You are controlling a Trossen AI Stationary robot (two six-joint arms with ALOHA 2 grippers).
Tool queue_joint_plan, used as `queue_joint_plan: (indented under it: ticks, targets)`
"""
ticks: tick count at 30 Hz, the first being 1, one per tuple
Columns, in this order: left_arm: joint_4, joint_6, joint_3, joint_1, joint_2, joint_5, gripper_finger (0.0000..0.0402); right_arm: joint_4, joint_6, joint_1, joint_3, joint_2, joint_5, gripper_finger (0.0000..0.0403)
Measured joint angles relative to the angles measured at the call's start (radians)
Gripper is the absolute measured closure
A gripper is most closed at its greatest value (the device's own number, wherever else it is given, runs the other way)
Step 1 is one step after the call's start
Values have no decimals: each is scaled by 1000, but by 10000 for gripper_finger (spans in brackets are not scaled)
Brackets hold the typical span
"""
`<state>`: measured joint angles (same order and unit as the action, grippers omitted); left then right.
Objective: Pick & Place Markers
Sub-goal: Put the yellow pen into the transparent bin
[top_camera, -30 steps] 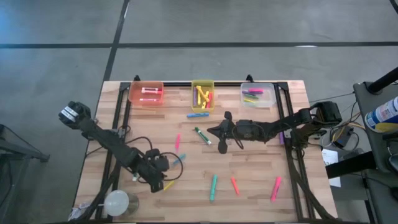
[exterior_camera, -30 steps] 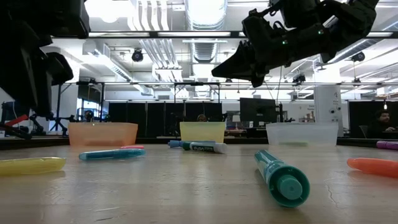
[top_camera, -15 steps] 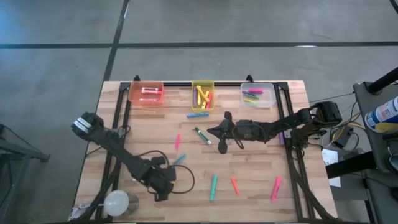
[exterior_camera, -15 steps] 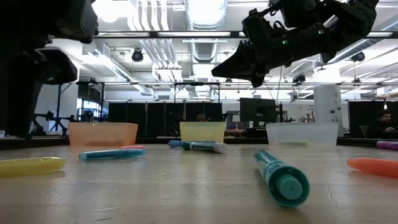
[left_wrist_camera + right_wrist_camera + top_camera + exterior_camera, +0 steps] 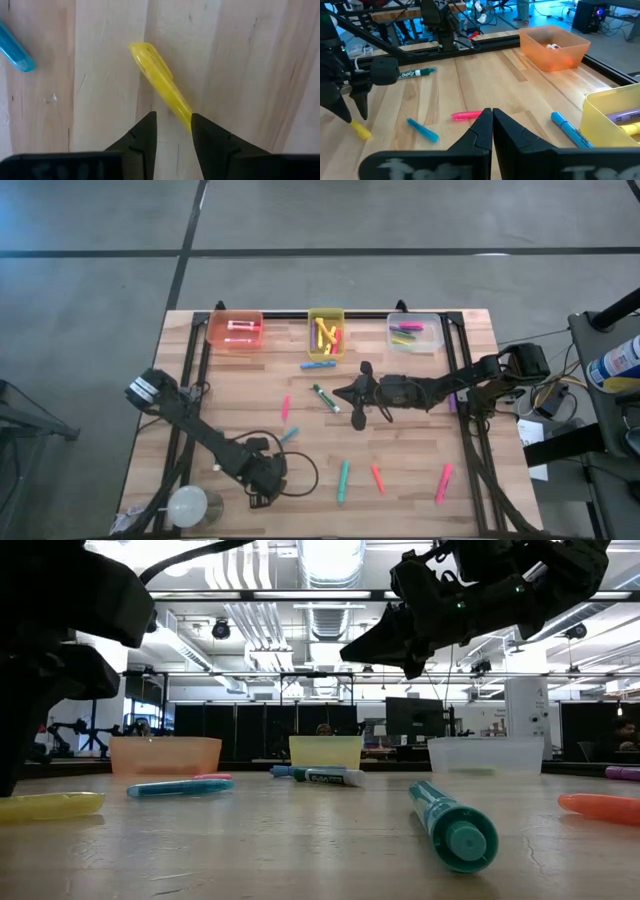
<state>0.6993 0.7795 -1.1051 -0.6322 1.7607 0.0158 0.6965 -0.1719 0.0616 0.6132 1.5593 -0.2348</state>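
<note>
Loose markers lie flat on the wooden table (image 5: 420, 460). A yellow marker (image 5: 160, 82) lies below my left gripper (image 5: 172, 125), which is open and points down at the near left (image 5: 264, 482). One end of the marker lies between the fingertips; the rest runs out past them, and I see no touch. From across the table, the yellow marker (image 5: 361, 131) lies just under that gripper (image 5: 354, 116). My right gripper (image 5: 358, 396) hovers shut over the table's middle (image 5: 492, 122), holding nothing.
Orange bin (image 5: 236, 330), yellow bin (image 5: 326, 332) and clear bin (image 5: 414, 332) stand along the far edge, with markers inside. Blue (image 5: 318, 365), green (image 5: 323, 397), pink (image 5: 285, 408), light blue (image 5: 289, 436), teal (image 5: 343, 480), orange (image 5: 378, 478) and pink (image 5: 443, 482) markers lie about. A white round object (image 5: 187, 505) sits near left.
My left gripper has gone toward the table's near edge and a little right, sinking and tipping to point more steeply down, and now stands over the yellow marker. Its fingers have stayed open. The markers have not moved.
</note>
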Motion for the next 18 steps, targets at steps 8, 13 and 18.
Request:
queue_joint_plan:
  ticks: [8,13,18]
  targets:
    - [-1,17,12,2,-3,-2,287,2,0,0,0,0,0,394]
    - [-25,35,35,10,5,0,287,1,0,0,0,0,0,394]
    - [-53,54,77,17,-8,4,288,1,4,0,0,0,0,394]
